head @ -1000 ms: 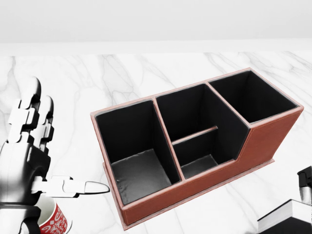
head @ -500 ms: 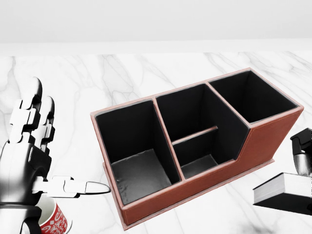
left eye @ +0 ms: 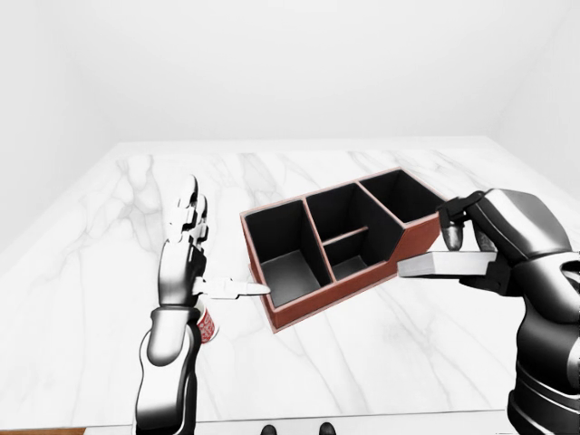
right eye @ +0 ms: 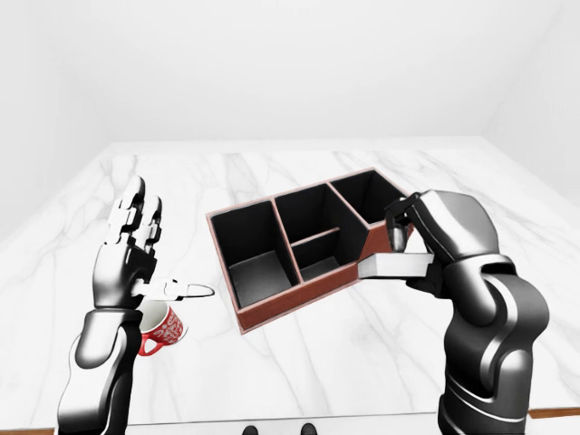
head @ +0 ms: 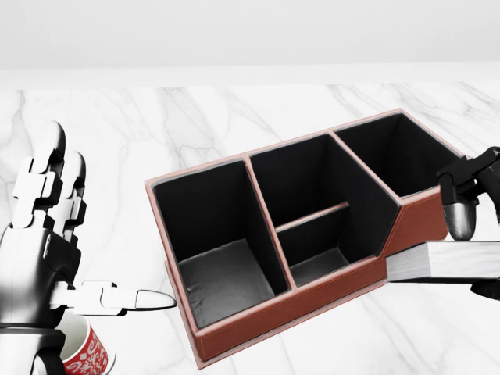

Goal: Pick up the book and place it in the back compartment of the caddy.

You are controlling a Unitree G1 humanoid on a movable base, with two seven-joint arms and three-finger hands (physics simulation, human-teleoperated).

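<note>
**Q:** So where was the book [head: 441,261] at that point?

**A:** Right hand [right eye: 419,237] had its fingers clamped around it, flat and level, held off the marble table [left eye: 118,272] and right up against the tall right end of the brown caddy [head: 312,305]. All the compartments looked empty.

**Q:** And the left hand [head: 47,250]?

**A:** Spread wide, fingers up, thumb pointing at the caddy, hovering over a red mug [right eye: 161,328]. Wasn't holding anything.

Left robot hand [head: 55,250] splayed, upright
</note>
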